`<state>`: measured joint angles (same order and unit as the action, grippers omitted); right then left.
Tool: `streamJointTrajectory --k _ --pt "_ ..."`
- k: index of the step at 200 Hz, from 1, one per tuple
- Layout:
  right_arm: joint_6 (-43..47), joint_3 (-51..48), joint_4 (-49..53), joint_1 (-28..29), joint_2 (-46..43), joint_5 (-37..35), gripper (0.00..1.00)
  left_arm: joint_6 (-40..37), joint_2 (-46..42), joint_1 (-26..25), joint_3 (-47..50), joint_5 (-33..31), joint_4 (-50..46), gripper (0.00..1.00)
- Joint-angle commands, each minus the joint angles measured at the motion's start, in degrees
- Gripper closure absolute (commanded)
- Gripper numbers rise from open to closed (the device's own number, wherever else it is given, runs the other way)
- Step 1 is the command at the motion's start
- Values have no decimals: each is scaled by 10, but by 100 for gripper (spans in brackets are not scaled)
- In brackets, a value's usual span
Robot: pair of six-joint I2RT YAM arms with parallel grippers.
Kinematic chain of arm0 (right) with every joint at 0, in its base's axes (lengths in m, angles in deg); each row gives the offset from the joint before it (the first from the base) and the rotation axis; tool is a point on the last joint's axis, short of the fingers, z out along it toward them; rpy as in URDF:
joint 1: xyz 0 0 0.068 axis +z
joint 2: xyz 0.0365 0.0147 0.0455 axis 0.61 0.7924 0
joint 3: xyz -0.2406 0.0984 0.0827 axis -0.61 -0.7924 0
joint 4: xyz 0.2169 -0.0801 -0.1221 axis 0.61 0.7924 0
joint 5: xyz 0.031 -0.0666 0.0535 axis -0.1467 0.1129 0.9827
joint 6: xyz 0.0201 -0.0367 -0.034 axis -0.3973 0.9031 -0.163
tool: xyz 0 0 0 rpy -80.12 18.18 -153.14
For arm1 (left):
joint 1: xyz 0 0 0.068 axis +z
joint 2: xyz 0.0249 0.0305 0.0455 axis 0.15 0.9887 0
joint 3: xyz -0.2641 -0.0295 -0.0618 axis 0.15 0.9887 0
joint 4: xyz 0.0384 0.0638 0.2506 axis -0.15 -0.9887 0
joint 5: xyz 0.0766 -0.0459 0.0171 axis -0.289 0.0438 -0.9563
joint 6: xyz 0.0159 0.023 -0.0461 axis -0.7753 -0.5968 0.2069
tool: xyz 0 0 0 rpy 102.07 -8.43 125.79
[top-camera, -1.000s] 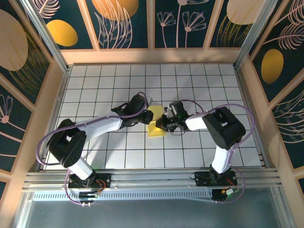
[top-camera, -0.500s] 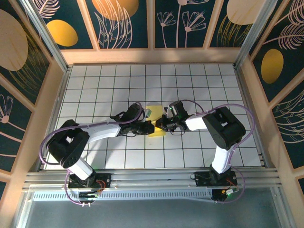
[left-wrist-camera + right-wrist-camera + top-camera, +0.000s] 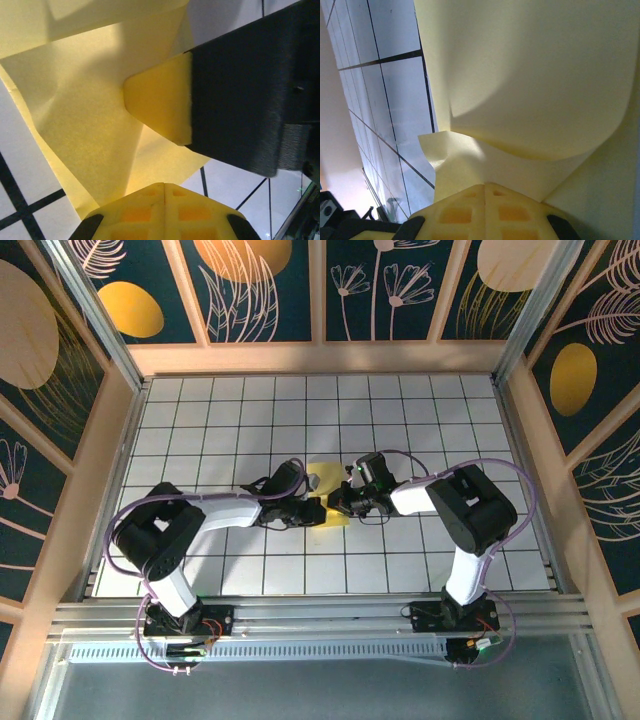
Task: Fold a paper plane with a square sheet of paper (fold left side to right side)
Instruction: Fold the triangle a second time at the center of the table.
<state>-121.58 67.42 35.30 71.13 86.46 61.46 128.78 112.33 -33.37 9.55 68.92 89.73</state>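
Two end effectors sat tip to tip near the middle of the bench (image 3: 200, 420), the partly folded square sheet of paper (image 3: 326, 478) between them: the right end effector (image 3: 336, 503) clamped on it, and the left end effector (image 3: 317, 509), fingers together, touching its left part, both equally near.

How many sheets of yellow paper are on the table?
1. The yellow paper sheet lies partly folded at the middle of the table, with the left gripper and right gripper shut on it. A second sheet beneath it would be hidden.
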Motion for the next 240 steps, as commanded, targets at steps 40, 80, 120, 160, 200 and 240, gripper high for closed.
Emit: streamJointTrajectory --k 40,80,120,160,200,240 --pt "15 -11 40 5 14 -24 100 -3 19 3 -13 -15 -17 98" --pt "16 -10 42 5 15 -25 100 -4 16 3 -11 -30 -26 98" --pt "16 -10 43 5 15 -25 100 -6 17 3 -11 -27 -26 97" --pt "17 -9 44 5 16 -25 100 -9 19 3 -10 -27 -28 97" --pt "17 -9 44 5 17 -24 100 -10 18 3 -8 -32 -31 97" --pt "17 -9 45 5 18 -24 100 -11 19 3 -5 -32 -32 97"
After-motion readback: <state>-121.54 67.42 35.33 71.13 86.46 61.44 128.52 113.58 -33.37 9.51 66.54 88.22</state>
